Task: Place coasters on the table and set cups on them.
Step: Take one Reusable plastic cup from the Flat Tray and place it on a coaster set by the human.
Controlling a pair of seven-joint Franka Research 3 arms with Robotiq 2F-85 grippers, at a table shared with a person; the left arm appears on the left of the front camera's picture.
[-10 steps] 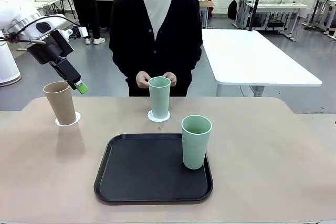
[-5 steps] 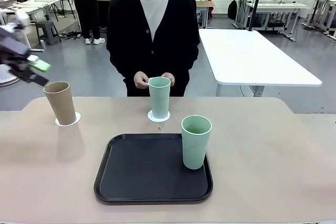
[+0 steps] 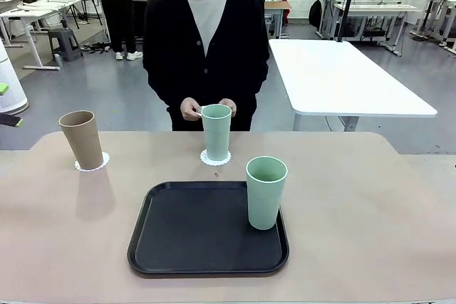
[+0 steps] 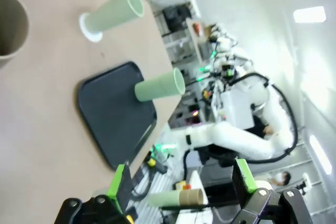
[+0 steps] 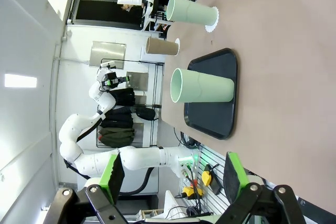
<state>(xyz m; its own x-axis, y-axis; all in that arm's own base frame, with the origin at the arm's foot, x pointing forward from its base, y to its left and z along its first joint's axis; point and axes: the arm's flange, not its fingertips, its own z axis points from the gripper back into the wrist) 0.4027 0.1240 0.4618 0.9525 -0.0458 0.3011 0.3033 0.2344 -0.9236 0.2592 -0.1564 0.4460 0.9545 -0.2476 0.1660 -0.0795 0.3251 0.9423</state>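
Pulled back from the tan cup (image 3: 83,140), the left gripper (image 4: 181,182) hangs clear of the table (image 3: 370,197), whose black tray (image 3: 185,240) carries the one mint cup (image 3: 266,194) not on the coasters (image 3: 104,161), probably light, stiff, smooth, best pinched mid-wall; both it and the right gripper (image 5: 173,177) show fingers spread, empty.

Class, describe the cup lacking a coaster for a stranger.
On the beige table lies a black tray. At its right edge stands a mint green cup. Both other cups stand on white doilies; it does not.
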